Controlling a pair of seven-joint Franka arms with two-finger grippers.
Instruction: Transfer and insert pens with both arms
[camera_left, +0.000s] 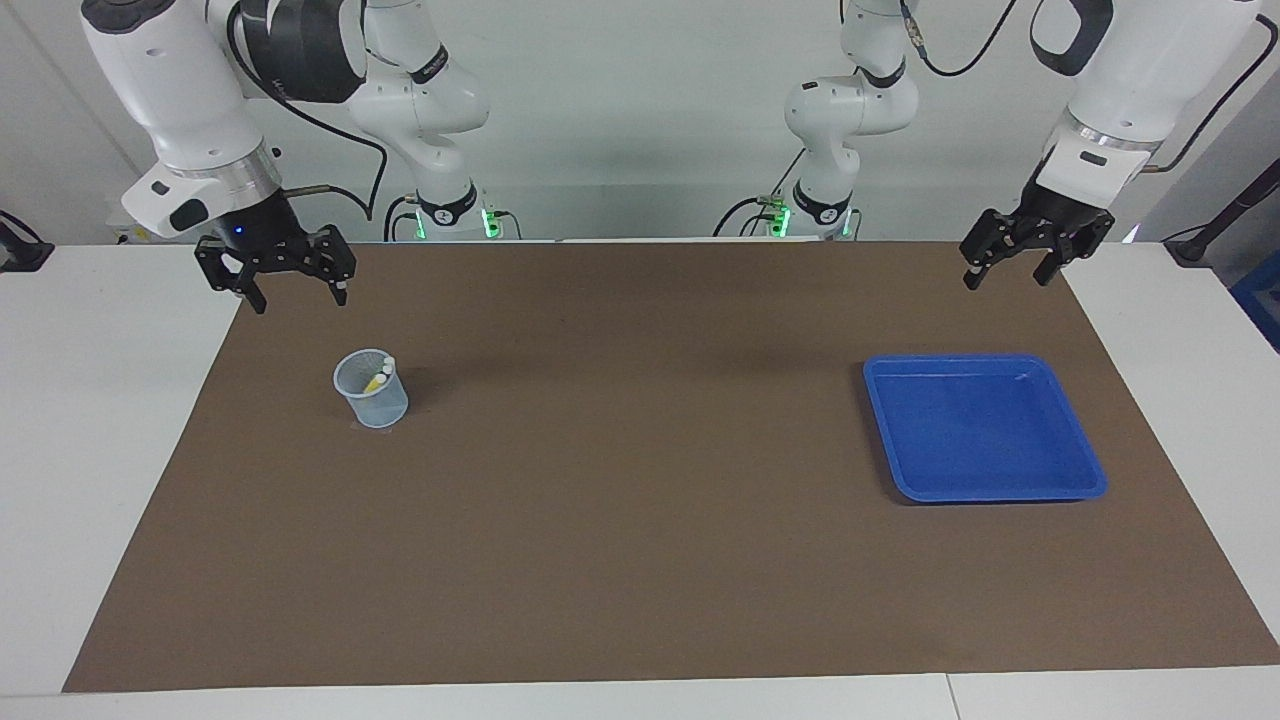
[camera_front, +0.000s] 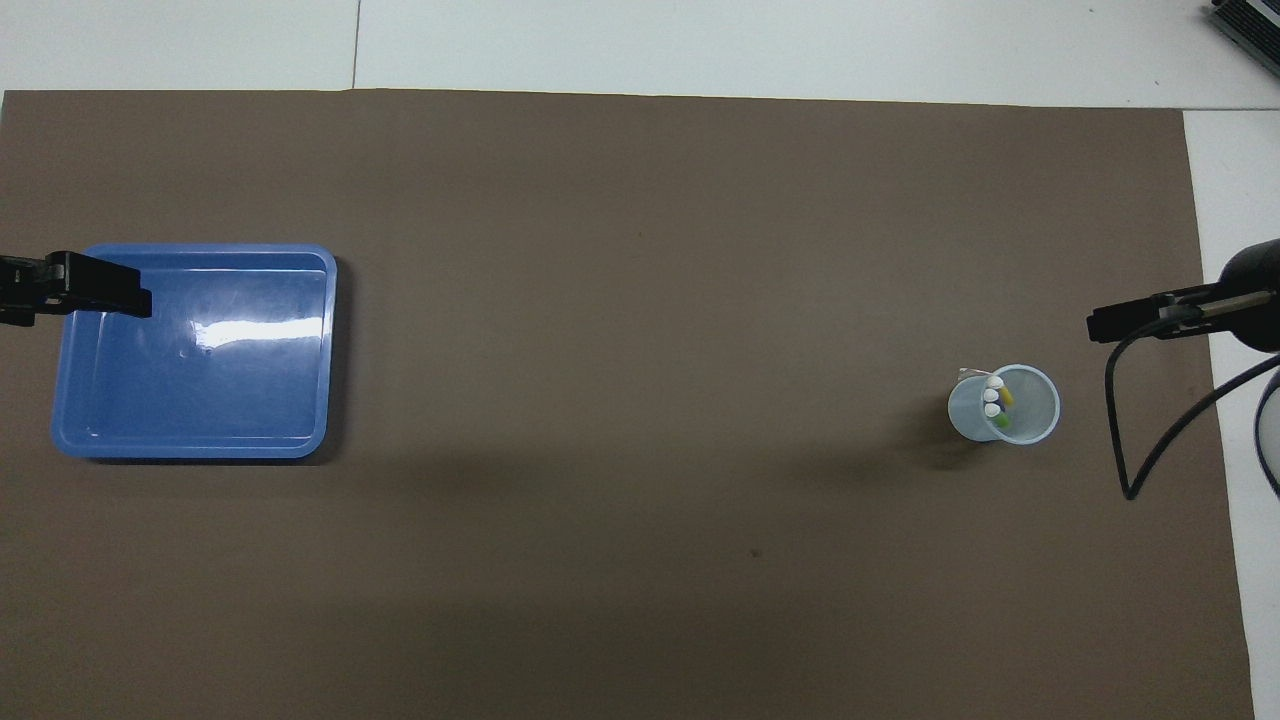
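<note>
Below the right gripper (camera_left: 293, 292), toward the table's middle, a translucent cup (camera_left: 372, 392) stands upright on the brown mat (camera_left: 640, 560). The pens (camera_front: 997, 405) are in it, their whitish ends up against its rim; yellow and green show, the third colour I cannot make out. This gripper hangs in the air over the mat's edge, fingers spread wide and pointing down, holding nothing, its arm bent in from the table's end.

At the other end the left gripper (camera_left: 1012, 268) hangs over the mat's corner, likewise spread and empty, tilted a little toward the table's middle. Below it, farther from the robots, lies a blue tray (camera_left: 1090, 478), which holds nothing.

As I judge it, the work is finished or all but so: the tray holds no pens, all seem to stand in the cup, and both grippers are raised and well apart from either vessel. Nothing on the mat appears left to carry.
</note>
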